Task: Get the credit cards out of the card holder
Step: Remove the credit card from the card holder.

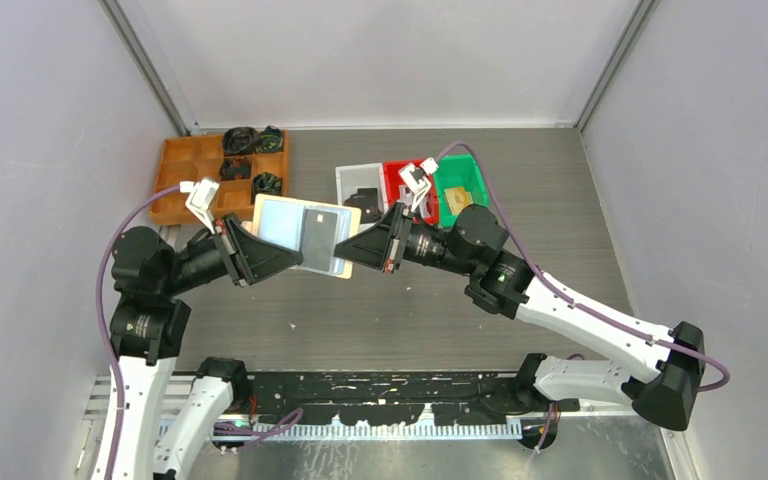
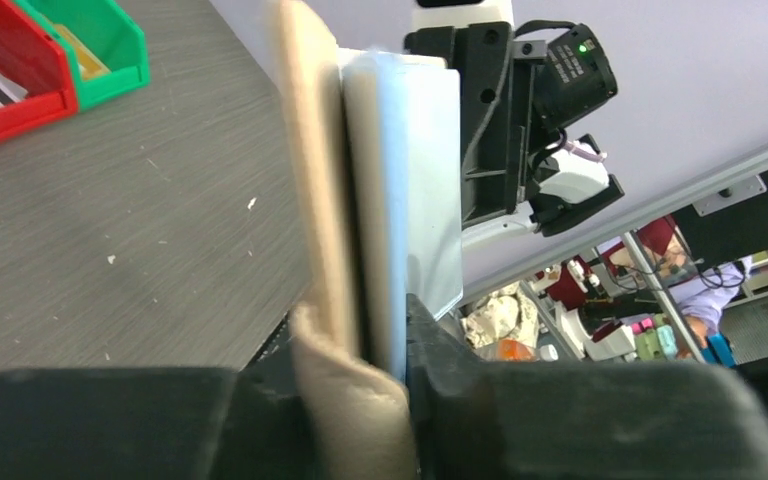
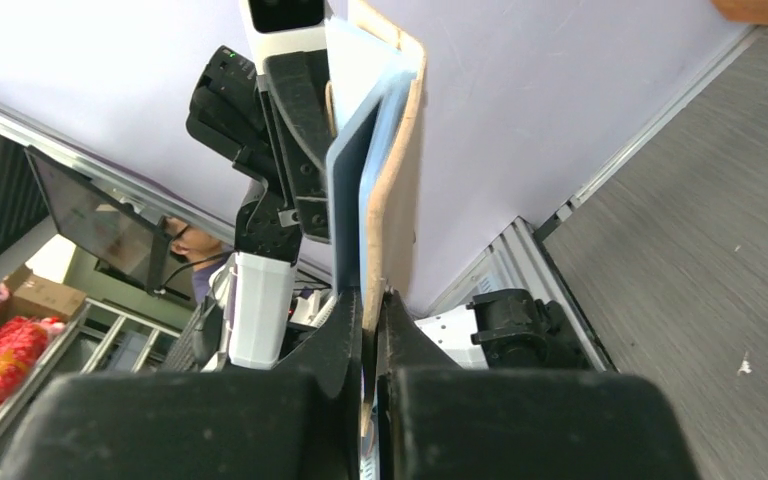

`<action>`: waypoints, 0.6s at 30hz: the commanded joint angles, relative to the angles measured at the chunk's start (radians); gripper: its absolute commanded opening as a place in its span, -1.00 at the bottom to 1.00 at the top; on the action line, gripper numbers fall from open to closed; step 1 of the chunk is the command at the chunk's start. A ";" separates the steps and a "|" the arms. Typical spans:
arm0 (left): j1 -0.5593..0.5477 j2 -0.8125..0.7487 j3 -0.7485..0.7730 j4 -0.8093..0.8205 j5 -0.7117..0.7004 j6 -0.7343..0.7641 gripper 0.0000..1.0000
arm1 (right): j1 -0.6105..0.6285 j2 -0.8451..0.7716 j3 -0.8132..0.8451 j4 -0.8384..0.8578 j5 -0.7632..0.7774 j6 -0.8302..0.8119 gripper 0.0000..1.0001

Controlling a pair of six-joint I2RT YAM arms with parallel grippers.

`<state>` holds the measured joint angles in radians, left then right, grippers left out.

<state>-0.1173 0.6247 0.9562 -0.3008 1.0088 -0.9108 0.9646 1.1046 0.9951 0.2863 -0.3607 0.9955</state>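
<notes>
Above the grey table (image 1: 380,320), the two arms reach inward from either side and meet at the card holder (image 1: 305,235), which hangs in the air between them. It is opened out flat with its pale blue lining facing up. A compartmented wooden tray (image 1: 175,185) lies on the table beyond the card holder and to its left, with black lumps (image 1: 250,140) in its right-hand cells. A row of three bins, grey (image 1: 358,185), red (image 1: 397,180) and green (image 1: 460,190), sits beyond the holder to its right. The left gripper (image 1: 290,260) is loosening its jaws around the holder's left edge; the left wrist view shows the beige cover and blue lining between the fingers (image 2: 480,400). The right gripper (image 1: 348,250) pinches the opposite edge, jaws closed on the tan cover and blue pocket in the right wrist view. One dark grey credit card (image 1: 318,238) sits in a pocket on the holder's right half, near the right gripper.
</notes>
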 commanded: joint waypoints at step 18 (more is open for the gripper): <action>-0.008 -0.040 -0.015 -0.168 -0.033 0.362 0.28 | 0.193 0.159 0.440 -0.719 0.464 -0.361 -0.99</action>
<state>-0.1234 0.5797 0.9691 -0.4473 0.9848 -0.6552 1.1046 1.2053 1.3140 -0.2481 -0.0757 0.7483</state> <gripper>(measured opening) 0.644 0.072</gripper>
